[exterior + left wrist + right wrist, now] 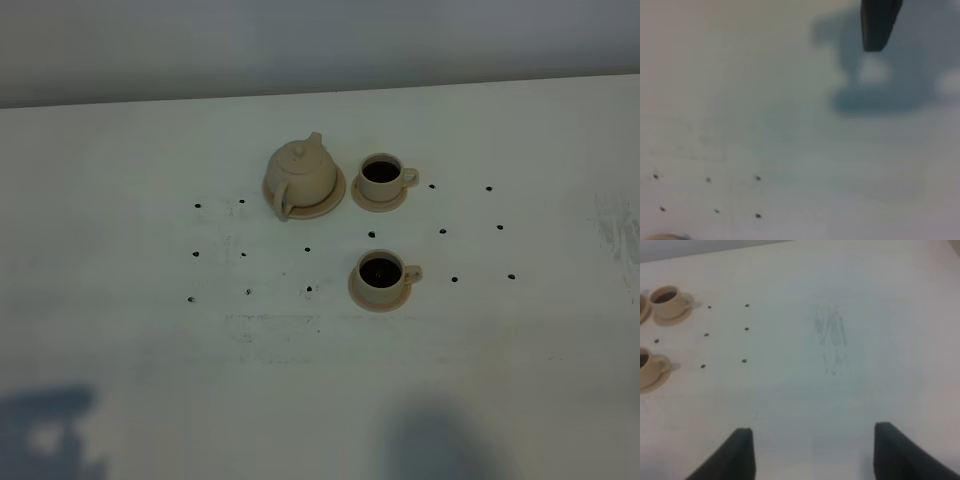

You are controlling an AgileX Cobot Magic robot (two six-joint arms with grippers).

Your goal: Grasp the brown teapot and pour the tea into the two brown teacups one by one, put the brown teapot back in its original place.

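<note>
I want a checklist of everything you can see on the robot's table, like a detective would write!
Surface: white table, dotted with small dark marks, a faint scuff near the right edge.
Job's things: brown teapot, lid on, sits on its wide saucer. Far teacup and near teacup each stand on a small saucer and look dark inside.
Clutter: nothing seen.
Grippers: right gripper open, holding nothing, above bare table. Left gripper: one dark finger shows, open, nothing held.
Cables: nothing seen.
Surroundings: plain grey wall behind; arm shadows on the table's near edge.
</note>
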